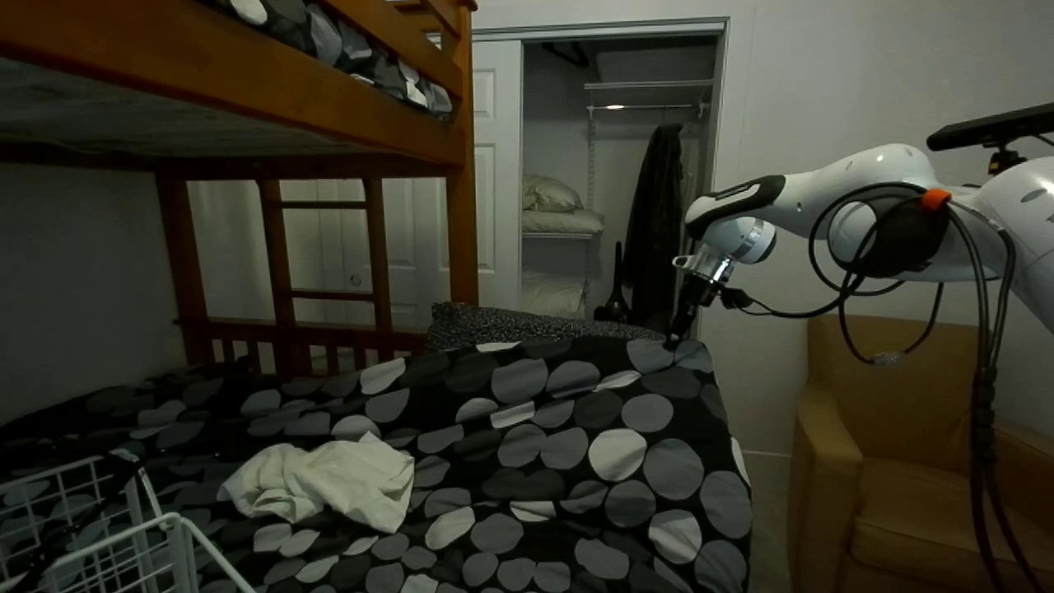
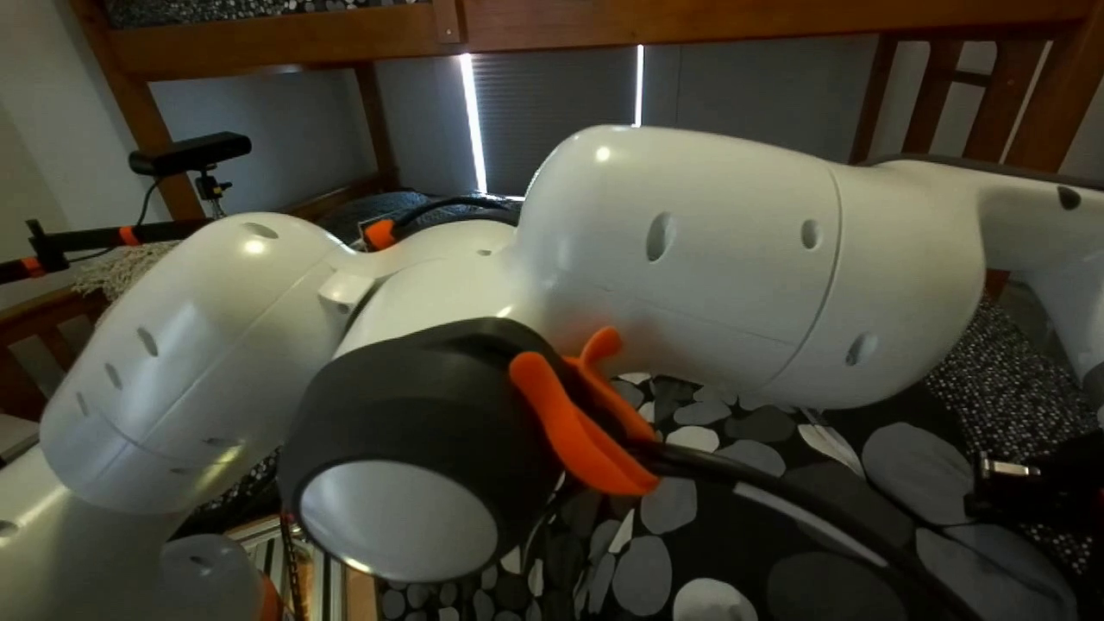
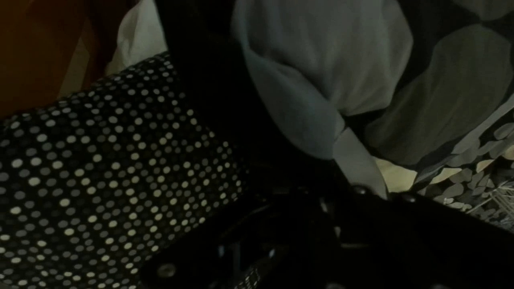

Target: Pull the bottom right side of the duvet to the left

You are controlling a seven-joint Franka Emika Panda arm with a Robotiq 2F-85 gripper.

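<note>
One duvet, black with grey and white discs, is my task's thing: its edge meets my one gripper (image 1: 674, 333), and the rest of the duvet (image 1: 576, 461) spreads below and away from there. As far as the dark wrist view shows, my jaws are drawn together with a fold of that edge pinched between them; the pads themselves are lost in shadow.

One speckled pillow (image 1: 527, 324) lies just beside my gripper, partly hidden by the duvet. One rumpled white cloth (image 1: 329, 478) lies on the duvet, well apart from the gripper, and one white wire basket (image 1: 115, 540) is farther from it than the cloth; I cannot tell what it rests on.

Behind my gripper, one dark garment (image 1: 655, 222) hangs in one open closet (image 1: 556, 107), near two pale pillows (image 1: 564, 221) stacked on a shelf. One tan armchair (image 1: 889, 494) shows lower than the gripper, on the side away from the white cloth. One upper bunk (image 1: 329, 91) stands higher than my gripper. My one white arm (image 2: 673, 259) fills much of an exterior view, with one large orange clip (image 2: 586, 423) on it; one black camera (image 2: 190, 153) sits well apart from the gripper.
</note>
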